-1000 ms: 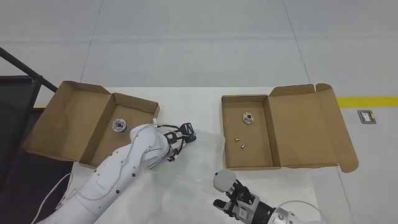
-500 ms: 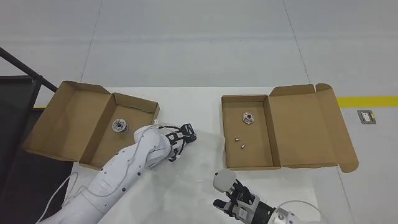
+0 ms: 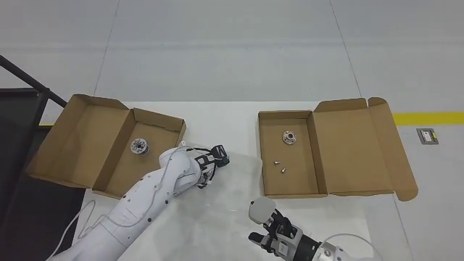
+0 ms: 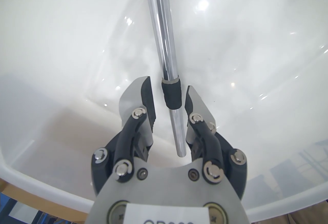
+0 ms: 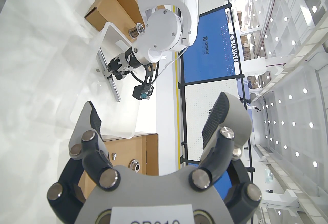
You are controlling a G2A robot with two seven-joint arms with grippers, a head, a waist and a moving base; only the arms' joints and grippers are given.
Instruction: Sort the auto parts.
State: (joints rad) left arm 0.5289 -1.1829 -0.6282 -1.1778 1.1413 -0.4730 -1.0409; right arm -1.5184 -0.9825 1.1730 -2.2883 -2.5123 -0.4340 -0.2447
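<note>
A chrome rod [image 4: 160,17] with a black band lies on the floor of a clear plastic bin [image 4: 38,184]. My left gripper [image 4: 169,99] is open and straddles the rod at the band, with a small gap on each side of it. In the top view the left gripper [image 3: 204,167] sits at mid-table between two cardboard boxes. My right gripper [image 5: 159,117] is open and holds nothing. It hovers near the table's front edge [image 3: 264,225]. From there the rod [image 5: 112,86] shows under the left arm's fingers.
The left cardboard box [image 3: 156,127] holds a round metal part [image 3: 138,146]. The right cardboard box [image 3: 297,177] holds a flange [image 3: 289,138] and two small bolts [image 3: 278,164]. Both box lids lie open outward. A black frame stands at the far left.
The left arm's elbow has shifted slightly; its gripper stays at about the same spot. The right arm has not moved.
</note>
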